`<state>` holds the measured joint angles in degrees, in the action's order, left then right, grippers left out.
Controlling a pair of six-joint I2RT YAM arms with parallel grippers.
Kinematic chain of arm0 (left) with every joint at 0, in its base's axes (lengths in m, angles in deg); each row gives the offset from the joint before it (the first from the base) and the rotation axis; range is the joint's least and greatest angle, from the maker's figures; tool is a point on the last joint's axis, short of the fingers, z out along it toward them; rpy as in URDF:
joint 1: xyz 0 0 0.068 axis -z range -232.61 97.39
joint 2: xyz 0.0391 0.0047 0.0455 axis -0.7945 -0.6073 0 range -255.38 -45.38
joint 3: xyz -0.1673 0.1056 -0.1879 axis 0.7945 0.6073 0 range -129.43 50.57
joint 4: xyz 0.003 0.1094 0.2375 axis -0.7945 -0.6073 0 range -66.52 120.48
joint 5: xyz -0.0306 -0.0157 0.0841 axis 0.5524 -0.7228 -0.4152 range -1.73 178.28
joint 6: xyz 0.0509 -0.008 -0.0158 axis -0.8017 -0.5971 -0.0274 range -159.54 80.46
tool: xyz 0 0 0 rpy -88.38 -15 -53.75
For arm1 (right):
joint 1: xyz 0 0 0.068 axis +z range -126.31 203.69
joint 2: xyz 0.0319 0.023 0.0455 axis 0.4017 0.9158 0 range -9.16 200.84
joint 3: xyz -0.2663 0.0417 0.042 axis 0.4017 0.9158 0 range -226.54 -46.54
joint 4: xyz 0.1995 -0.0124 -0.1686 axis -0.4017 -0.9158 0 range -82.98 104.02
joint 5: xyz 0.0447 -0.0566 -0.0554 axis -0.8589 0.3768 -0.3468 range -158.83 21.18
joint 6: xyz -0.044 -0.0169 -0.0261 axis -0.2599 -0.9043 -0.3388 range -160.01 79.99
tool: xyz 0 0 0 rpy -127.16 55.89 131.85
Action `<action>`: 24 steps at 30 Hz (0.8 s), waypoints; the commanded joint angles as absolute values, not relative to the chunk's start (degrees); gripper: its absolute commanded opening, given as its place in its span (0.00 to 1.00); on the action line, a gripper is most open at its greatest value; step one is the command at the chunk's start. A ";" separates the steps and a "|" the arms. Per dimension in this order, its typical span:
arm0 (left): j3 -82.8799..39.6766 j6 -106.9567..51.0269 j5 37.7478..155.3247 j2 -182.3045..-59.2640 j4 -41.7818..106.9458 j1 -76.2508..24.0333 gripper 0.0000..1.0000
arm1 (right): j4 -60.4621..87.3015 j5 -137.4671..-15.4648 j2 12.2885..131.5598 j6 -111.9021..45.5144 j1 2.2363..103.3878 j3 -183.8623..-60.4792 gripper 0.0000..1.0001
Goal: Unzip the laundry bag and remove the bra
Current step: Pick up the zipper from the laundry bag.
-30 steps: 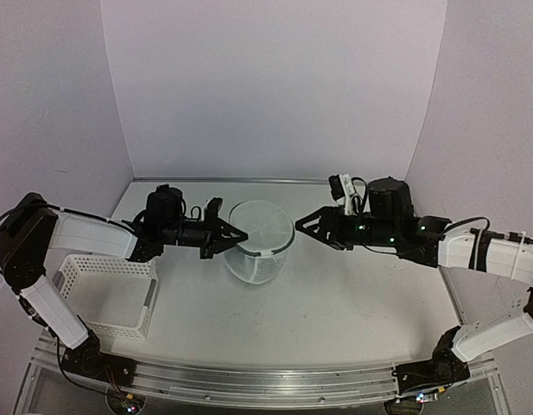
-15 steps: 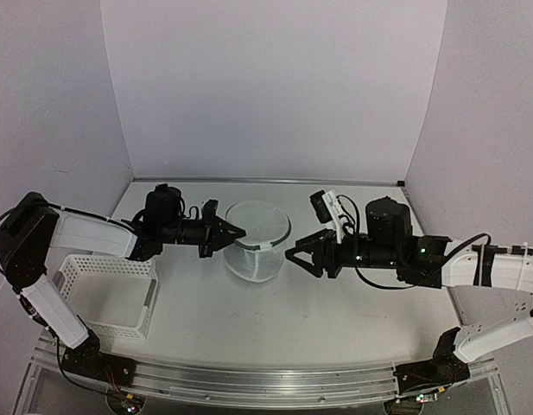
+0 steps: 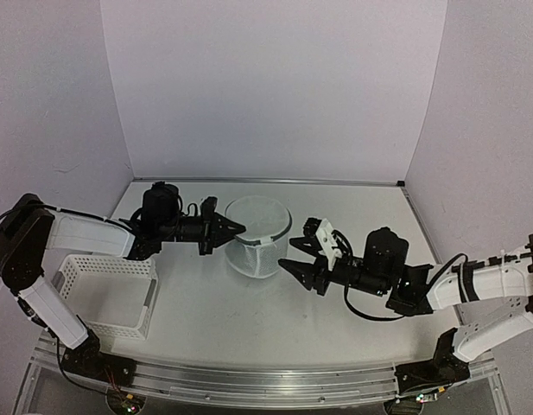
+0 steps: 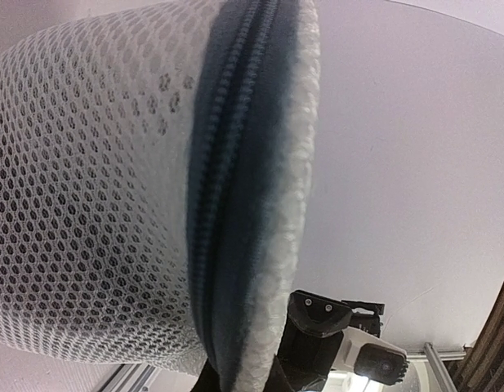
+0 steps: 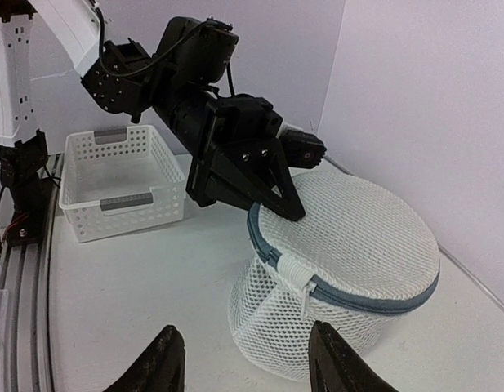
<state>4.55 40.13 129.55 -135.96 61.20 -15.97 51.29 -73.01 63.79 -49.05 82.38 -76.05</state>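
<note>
At the middle of the table (image 3: 249,324) I see the laundry bag (image 3: 259,246) standing upright, a round drum of white mesh with a blue-grey zipper (image 5: 374,304) running around just below its top. As far as I can see in the right wrist view, the zipper is closed, and its white pull tab (image 5: 304,287) hangs down the side of the bag that faces my right arm.

My left gripper (image 3: 234,230) reaches in from the left with its fingers pressed together on the bag's upper edge, pinching the mesh at the zipper band (image 4: 223,204). In the left wrist view, that seam runs down the middle of the frame.

My right gripper (image 3: 286,256) sits level with the bag's top on its right side, near it but not touching. Its fingers are spread with nothing between them, and both tips point at the bag.

To the left, beside my left arm, a white plastic lattice basket (image 3: 76,268) sits well apart from the bag.
</note>
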 commanded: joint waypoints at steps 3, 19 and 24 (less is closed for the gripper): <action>2.85 42.54 129.76 -132.32 68.19 -16.22 0.00 | 66.29 -61.74 68.14 -61.65 85.37 -75.80 0.49; 3.81 44.46 129.61 -130.81 70.46 -16.13 0.00 | 76.44 -48.51 79.67 -72.87 89.14 -80.55 0.31; 4.21 44.49 129.80 -130.57 70.72 -16.13 0.00 | 78.79 -46.63 81.06 -73.71 89.27 -81.41 0.28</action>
